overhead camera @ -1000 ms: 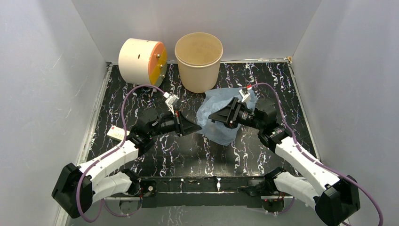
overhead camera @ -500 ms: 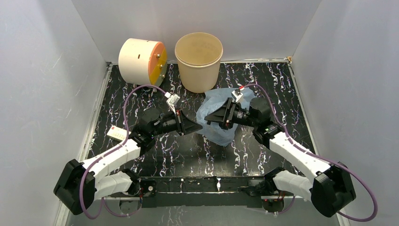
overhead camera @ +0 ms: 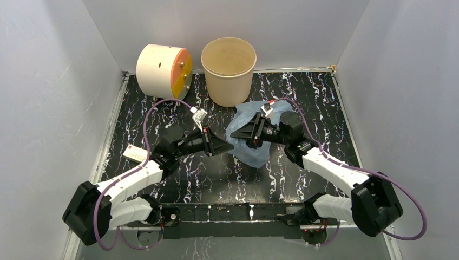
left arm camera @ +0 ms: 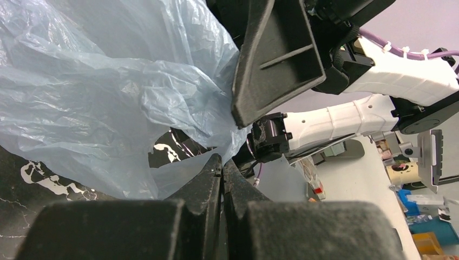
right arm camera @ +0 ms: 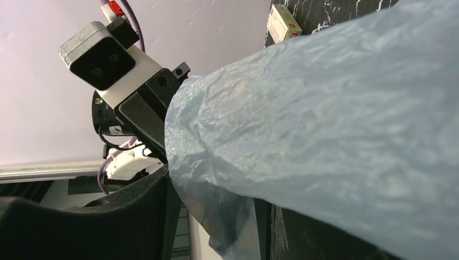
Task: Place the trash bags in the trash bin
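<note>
Broadly, the black marbled table [overhead camera: 325,108] carries everything, and the two grippers meet nose to nose near its middle.

The trash bag [overhead camera: 254,154], pale blue and crinkled, lies under and around the right gripper [overhead camera: 236,135]. Its long axis runs from the far end, behind that gripper's wrist, down to a rounded end on the near side of it. Which end holds the handles I cannot tell. The bag's left edge reaches the tip of the left gripper [overhead camera: 228,148].

The trash bin [overhead camera: 228,81] stands upright beyond both grippers, mouth up, its foot just beside the bag's far end. The cream drum [overhead camera: 157,67] lies on its side, far and to the left of the left gripper, its orange face turned toward the bin.

The left gripper is clenched tight, tips together at the bag's edge. Whether any film is caught between them does not show. The right gripper's fingers stand apart with bag film bunched between them in the wrist view; whether they clamp it I cannot tell.

The small white card box [overhead camera: 134,153] lies well to the left of the left gripper, beside its forearm.
</note>
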Controlling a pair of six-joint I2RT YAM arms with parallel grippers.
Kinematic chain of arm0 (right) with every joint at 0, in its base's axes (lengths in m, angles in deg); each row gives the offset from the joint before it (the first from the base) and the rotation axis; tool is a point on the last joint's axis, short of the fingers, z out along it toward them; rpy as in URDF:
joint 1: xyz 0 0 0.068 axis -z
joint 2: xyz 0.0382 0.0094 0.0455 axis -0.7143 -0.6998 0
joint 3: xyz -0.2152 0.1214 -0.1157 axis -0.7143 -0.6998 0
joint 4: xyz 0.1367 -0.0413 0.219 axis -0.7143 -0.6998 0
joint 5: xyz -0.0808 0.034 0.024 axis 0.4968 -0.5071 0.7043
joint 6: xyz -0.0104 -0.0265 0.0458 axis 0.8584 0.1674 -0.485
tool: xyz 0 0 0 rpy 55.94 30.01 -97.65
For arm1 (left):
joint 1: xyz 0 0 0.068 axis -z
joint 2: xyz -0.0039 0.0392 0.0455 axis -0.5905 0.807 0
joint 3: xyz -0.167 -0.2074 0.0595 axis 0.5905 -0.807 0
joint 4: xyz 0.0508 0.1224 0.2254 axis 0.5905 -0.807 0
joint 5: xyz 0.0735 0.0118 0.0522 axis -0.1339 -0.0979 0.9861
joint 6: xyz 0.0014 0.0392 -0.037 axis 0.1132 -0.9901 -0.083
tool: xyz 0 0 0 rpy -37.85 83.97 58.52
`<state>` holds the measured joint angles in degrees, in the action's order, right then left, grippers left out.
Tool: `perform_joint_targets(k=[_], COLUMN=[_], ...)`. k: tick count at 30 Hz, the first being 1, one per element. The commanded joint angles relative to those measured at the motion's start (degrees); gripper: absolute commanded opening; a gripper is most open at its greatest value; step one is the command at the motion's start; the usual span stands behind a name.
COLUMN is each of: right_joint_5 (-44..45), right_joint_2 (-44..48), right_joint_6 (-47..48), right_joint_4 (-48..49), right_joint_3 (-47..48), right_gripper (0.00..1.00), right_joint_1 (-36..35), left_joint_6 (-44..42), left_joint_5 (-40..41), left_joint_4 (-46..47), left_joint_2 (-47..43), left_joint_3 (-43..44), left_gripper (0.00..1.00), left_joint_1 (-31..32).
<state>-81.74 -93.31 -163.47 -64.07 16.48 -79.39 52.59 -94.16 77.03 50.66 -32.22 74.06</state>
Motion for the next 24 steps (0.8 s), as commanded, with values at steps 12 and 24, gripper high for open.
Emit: perform_joint_targets(k=[12,24], right_joint_5=[-3.0,-1.2], right_joint_2=[-3.1,-2.3], right_joint_6=[-6.2,-3.8], right_joint_4=[11.6,9.8], right_joint_3=[1.8,1.3], right_gripper=[0.3,0.33], right_joint_1=[-0.6,-0.6], left_joint_6=[-0.8,-0.6], left_joint_5=[-1.1,-0.3], left_joint_4=[2.4,2.5], left_joint_2=[1.2,0.6], left_joint_3=[-1.6,-2.1], left_gripper=[0.0,0.0], left_joint_1=[0.4,0.4])
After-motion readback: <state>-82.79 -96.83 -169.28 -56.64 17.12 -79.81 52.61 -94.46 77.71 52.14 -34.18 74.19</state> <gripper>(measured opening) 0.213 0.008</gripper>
